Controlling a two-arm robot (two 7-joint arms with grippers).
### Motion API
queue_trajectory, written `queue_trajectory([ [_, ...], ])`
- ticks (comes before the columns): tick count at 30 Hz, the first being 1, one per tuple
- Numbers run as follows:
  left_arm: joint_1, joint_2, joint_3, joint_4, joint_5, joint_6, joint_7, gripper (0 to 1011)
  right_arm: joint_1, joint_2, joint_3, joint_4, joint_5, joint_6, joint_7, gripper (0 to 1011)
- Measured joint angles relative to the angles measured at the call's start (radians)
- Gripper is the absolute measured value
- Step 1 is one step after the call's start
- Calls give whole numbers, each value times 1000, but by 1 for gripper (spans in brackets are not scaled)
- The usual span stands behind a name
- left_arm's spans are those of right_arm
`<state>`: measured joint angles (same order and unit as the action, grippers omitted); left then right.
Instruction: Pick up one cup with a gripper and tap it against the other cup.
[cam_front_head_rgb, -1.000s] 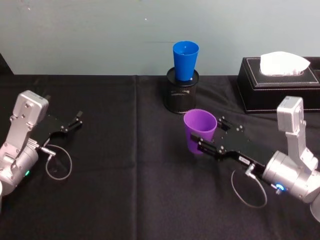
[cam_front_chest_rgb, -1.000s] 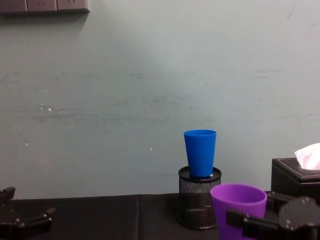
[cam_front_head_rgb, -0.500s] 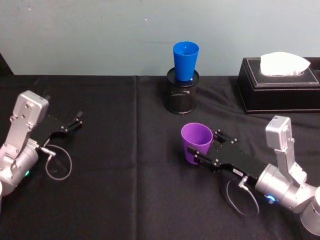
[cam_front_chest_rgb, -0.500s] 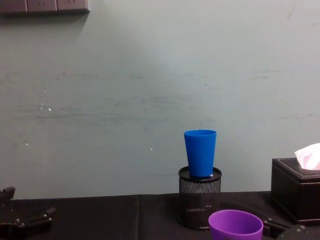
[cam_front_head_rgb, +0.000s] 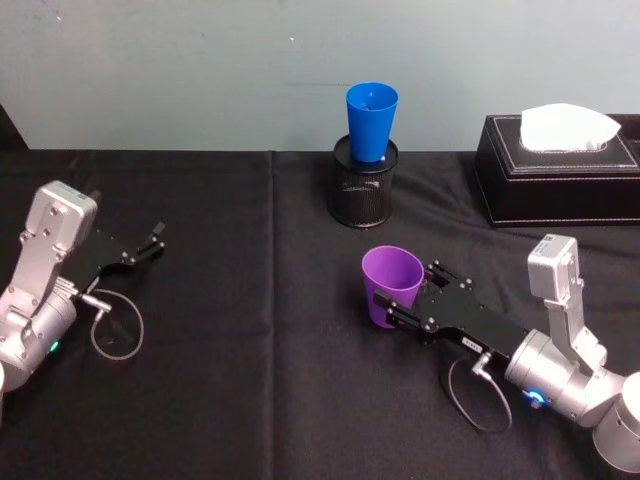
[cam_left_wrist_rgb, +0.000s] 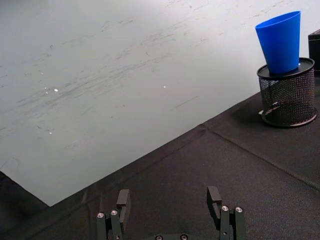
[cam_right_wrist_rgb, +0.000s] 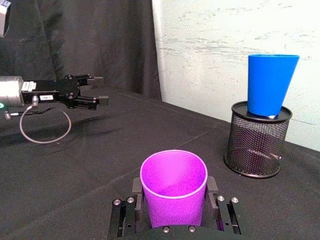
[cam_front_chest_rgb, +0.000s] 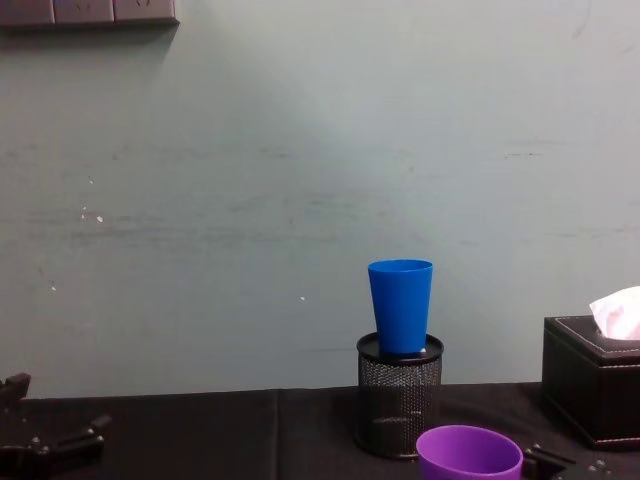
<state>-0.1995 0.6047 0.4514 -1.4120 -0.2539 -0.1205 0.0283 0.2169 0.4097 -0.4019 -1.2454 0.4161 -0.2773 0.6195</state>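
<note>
Gripping the purple cup (cam_front_head_rgb: 391, 286) around the middle of its wall, the right gripper (cam_front_head_rgb: 398, 302) sits in the lower right of the head view, its black fingers (cam_right_wrist_rgb: 213, 186) pressed on either side of the tumbler, which stands upright with its mouth open and nothing inside it. The cup looks like thin, smooth plastic, so I judge it light, fairly stiff yet apt to flex under a hard squeeze, and slippery enough on its tapered wall to slide down; a hold midway up the body, as here, seems sound. The blue cup (cam_front_head_rgb: 371, 121) stands upright on the closed top of a black wire-mesh pen holder (cam_front_head_rgb: 364, 192) at top centre of the head view, well apart from the purple one; it appears empty, and perched that way it would likely tip at a firm knock. A black tissue box (cam_front_head_rgb: 556, 173) holding white tissue sits at upper right on the worktop (cam_front_head_rgb: 240, 380). The left gripper (cam_front_head_rgb: 141, 249) rests at mid left, fingers parted and holding nothing.
</note>
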Motion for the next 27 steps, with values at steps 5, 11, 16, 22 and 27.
queue_trajectory([
  [5,0,0,0,0,0,0,0,1005,8,-13,2,20,1,0,4,737],
  [11,0,0,0,0,0,0,0,1005,22,-27,3,50,2,4,7,737],
  [16,0,0,0,0,0,0,0,1005,30,-34,3,70,0,5,7,736],
  [22,0,0,0,0,0,0,0,1005,33,-38,5,78,-1,3,7,737],
  [27,0,0,0,0,0,0,0,1005,32,-37,5,77,-2,3,7,737],
])
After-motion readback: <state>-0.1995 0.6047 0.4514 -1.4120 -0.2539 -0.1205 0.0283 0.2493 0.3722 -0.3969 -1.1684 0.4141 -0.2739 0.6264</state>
